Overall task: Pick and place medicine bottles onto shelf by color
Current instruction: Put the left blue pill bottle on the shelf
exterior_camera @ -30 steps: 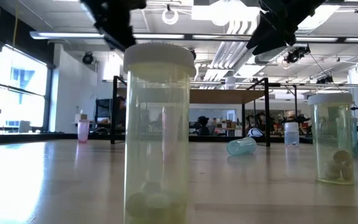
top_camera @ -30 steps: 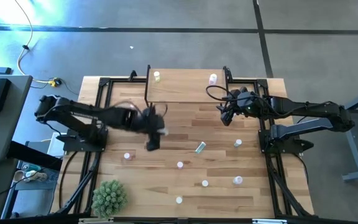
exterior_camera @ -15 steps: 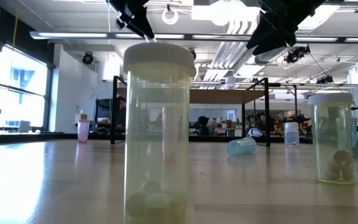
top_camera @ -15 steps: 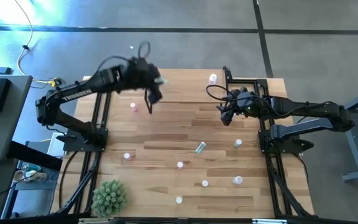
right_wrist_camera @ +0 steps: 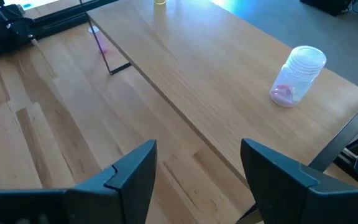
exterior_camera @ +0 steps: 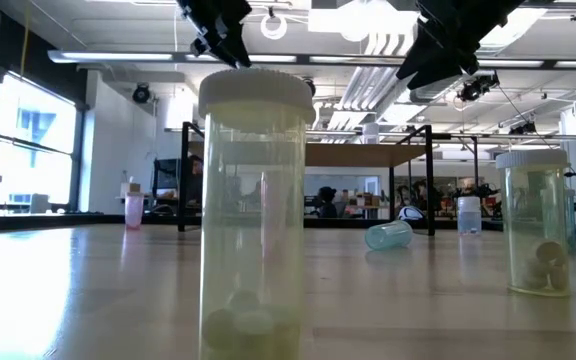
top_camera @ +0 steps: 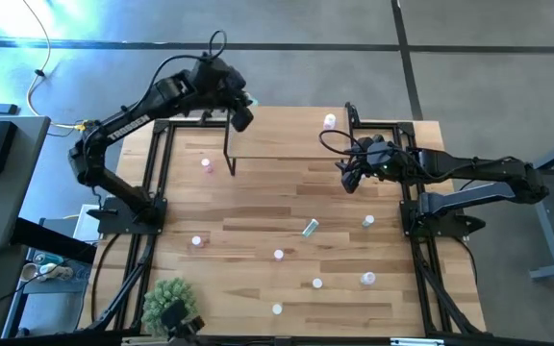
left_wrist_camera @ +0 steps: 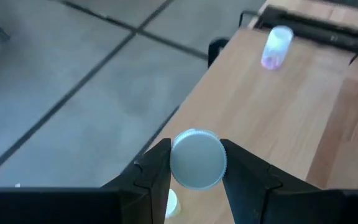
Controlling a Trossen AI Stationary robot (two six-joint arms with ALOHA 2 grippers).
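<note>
Held bottle: a pale-capped medicine bottle (left_wrist_camera: 197,158) sits pinched between the fingers of the left gripper (left_wrist_camera: 196,167); only its round cap faces the wrist camera, so its long axis runs straight away from the gripper, down toward the board; its body colour is hidden by the cap

Left gripper: hovers above the far left corner of the shelf (top_camera: 287,135), clamped on that bottle; a yellowish bottle (left_wrist_camera: 171,203) shows just beneath it, half covered by a finger

Key relation: the shelf board lies directly below the left gripper, so judging from this the coming move is a straight lowering beside the yellowish bottle; the pink bottle on the shelf (left_wrist_camera: 275,47) stands well apart, toward the opposite end of the board

Right gripper: the right gripper (right_wrist_camera: 197,165) waits with fingers spread and nothing between them, near the shelf's right end, with the pink bottle just ahead of it; the left arm is plainly the one at work

Desk: loose bottles stand scattered on the desk (top_camera: 258,288) nearer the front, all far from both grippers; a teal bottle (top_camera: 310,227) lies on its side; another pink bottle (top_camera: 206,163) stands by the shelf's left leg

Hard to tell: in the low view a big yellow bottle (exterior_camera: 253,210) blocks much of the middle; whether the held bottle's colour matches its yellowish neighbour cannot be told
</note>
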